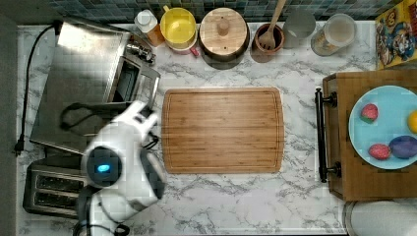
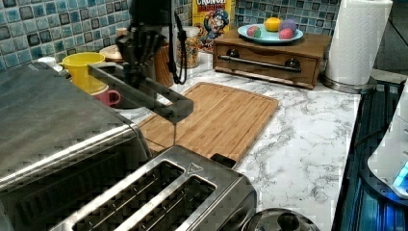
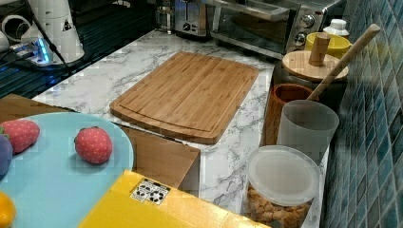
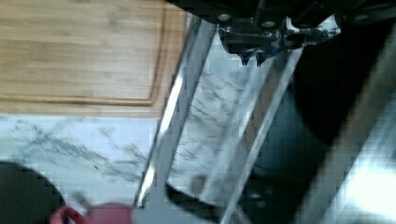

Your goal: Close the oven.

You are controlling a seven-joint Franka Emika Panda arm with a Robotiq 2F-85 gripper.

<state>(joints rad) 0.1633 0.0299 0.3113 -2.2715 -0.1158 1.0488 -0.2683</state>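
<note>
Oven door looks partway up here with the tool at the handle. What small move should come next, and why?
Probably keep pushing the handle up and in toward the oven. In the left view the door stands partly raised, not flush, with the tool at the bar.

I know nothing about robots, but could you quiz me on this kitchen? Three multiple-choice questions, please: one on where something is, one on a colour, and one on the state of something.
1. Where does the cutting board lie?
A. On the toaster
B. On the counter, between the oven and the wooden box
C. Inside the oven

2. What colour is the plate of fruit?
A. Light blue
B. Black
C. Red

3. How is the oven door?
A. Shut flush
B. Ajar
C. Taken off, lying on the board

Answers:
1 B: in the top view the cutting board lies between the oven and the wooden box.
2 A: the plate is light blue.
3 B: the oven door tilts out from the front.
</note>
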